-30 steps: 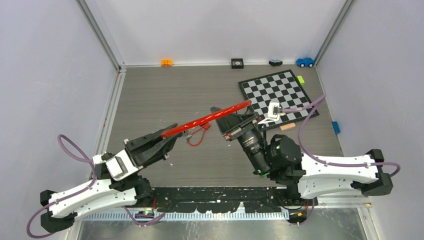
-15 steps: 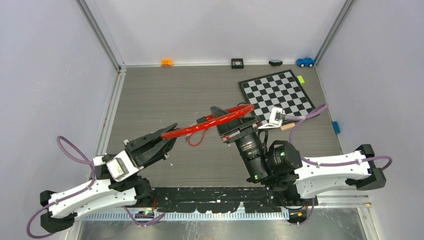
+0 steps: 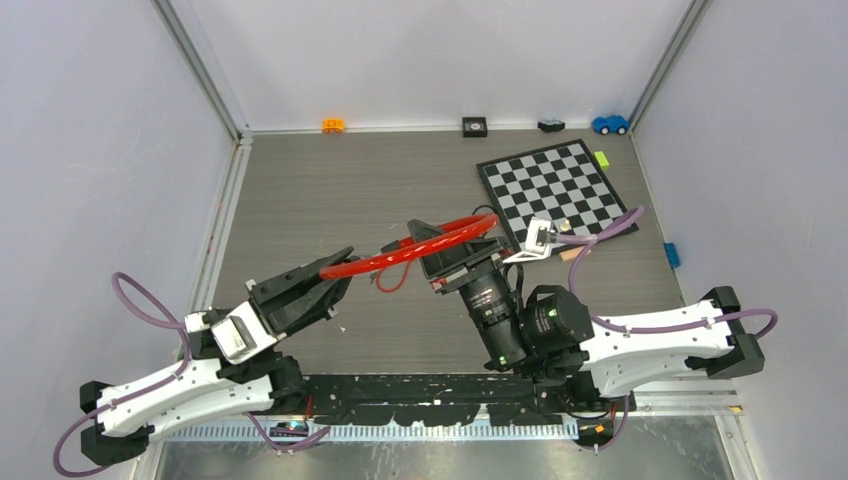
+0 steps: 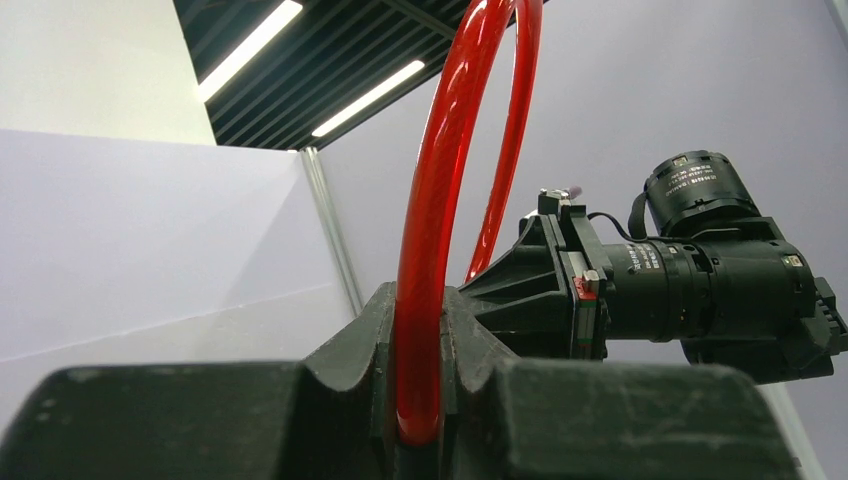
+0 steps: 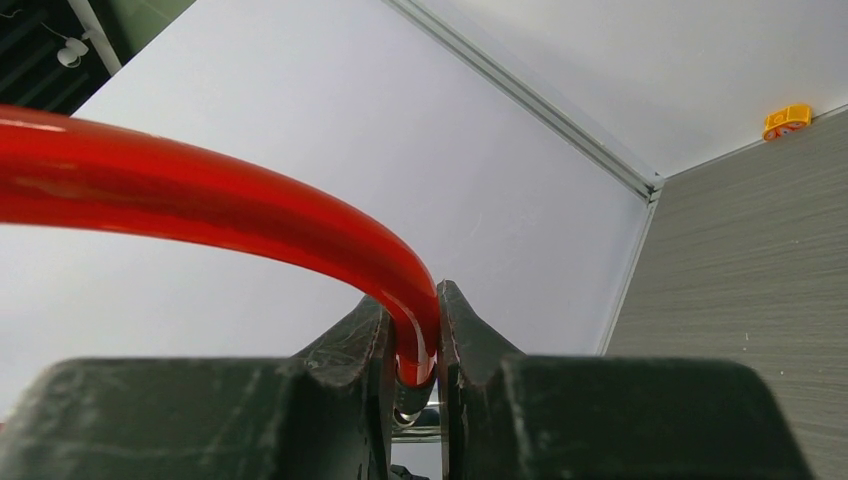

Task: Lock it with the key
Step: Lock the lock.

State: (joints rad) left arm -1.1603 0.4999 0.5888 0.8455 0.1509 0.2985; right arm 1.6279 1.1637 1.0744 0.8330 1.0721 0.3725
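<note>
My left claw (image 3: 335,268) is clamped on one end of the red cable lock (image 3: 375,262); my right claw (image 3: 432,247) pinches it further along. A second ago the cable ran straight; now it bows upward, my right arm drawn nearer. I'm probably closing the loop. No key is visibly engaged.

Red cable lock (image 3: 372,264) from straight to bowed; right hand (image 3: 432,243) farther left.

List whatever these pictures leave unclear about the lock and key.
- Key: the top view shows only a small red loop with metal bits lying on the table beyond the red cable; too small to identify.
- Cable ends: partly hidden by the left gripper and right gripper in both wrist views.
- Keyhole: visible in no view.
</note>
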